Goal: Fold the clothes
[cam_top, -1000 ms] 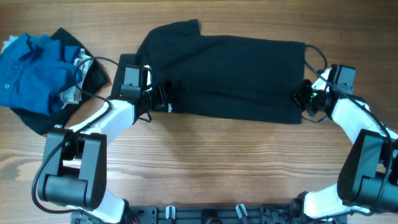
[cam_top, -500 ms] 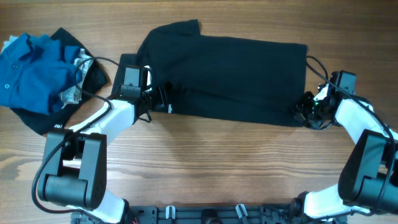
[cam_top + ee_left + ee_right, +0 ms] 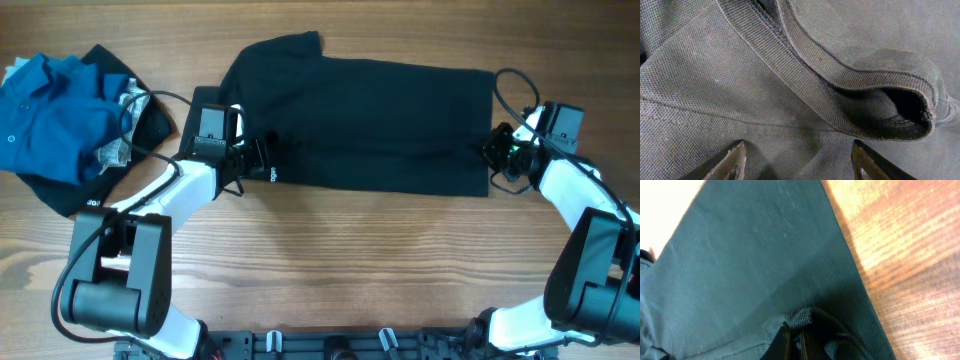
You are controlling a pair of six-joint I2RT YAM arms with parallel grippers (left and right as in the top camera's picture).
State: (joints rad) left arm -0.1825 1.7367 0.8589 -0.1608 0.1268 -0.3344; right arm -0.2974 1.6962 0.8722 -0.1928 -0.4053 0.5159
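Right gripper now farther up right hem of black shirt than half second ago. Its fingers nearly closed, pinching small fold of fabric. Shirt lies spread flat across middle of table. Left gripper sits on shirt's left end, fingers spread apart, holding nothing. Blue clothes pile at far left.
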